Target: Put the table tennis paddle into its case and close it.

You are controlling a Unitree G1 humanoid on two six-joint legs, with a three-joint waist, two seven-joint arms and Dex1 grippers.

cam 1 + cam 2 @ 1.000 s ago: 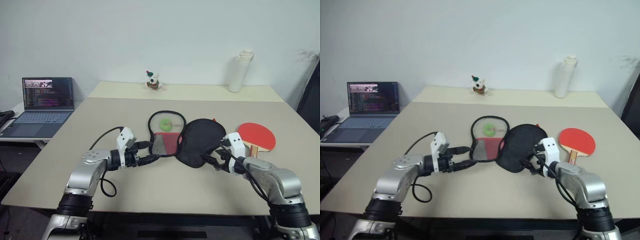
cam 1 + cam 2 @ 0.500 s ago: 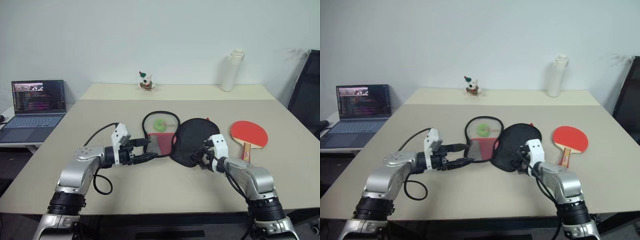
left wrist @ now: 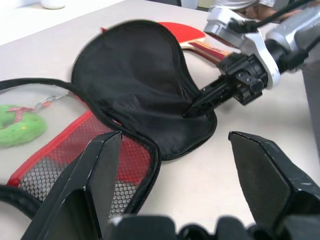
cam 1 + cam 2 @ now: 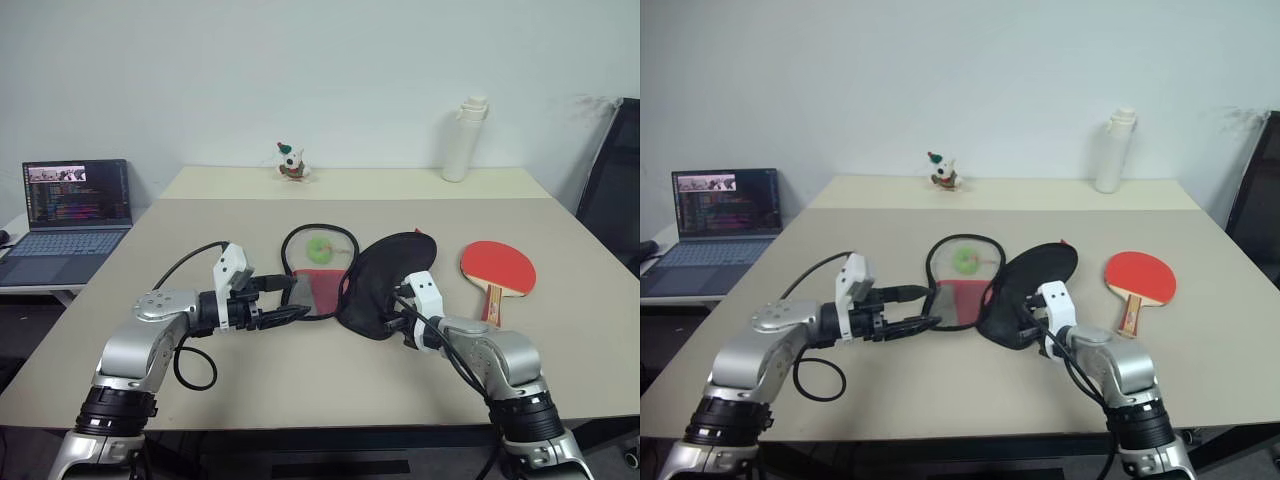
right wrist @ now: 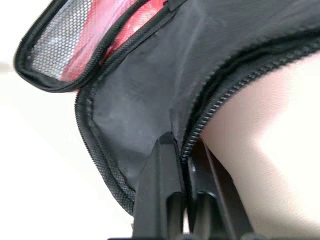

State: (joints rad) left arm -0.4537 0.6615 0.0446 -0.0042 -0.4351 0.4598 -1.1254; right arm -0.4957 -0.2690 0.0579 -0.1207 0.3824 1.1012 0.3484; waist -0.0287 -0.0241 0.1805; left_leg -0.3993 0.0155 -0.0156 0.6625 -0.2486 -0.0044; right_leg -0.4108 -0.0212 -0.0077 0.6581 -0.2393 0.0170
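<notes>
The case lies open in mid-table: its mesh-lined half (image 4: pixel 318 282) holds a green charm (image 4: pixel 318 250), and its black half (image 4: pixel 385 282) stands tilted up off the table. My right gripper (image 4: pixel 393 313) is shut on the zip edge of that black half (image 5: pixel 150 100), at its near rim. My left gripper (image 4: pixel 292 300) is open, its fingers (image 3: pixel 97 175) above the table at the mesh half's left edge. The table tennis paddle (image 4: pixel 497 268) lies flat, red face up, to the right of the case, beyond my right arm.
An open laptop (image 4: pixel 65 200) sits on a side table at the left. A white bottle (image 4: pixel 460 140) and a small toy figure (image 4: pixel 290 162) stand along the far edge of the table (image 4: pixel 300 380). A black chair (image 4: pixel 612 180) is at the right.
My right gripper has shut on the rim of the case's black half and moved left, tipping that half up. The left gripper stays open in about the same place. The camera has shifted.
</notes>
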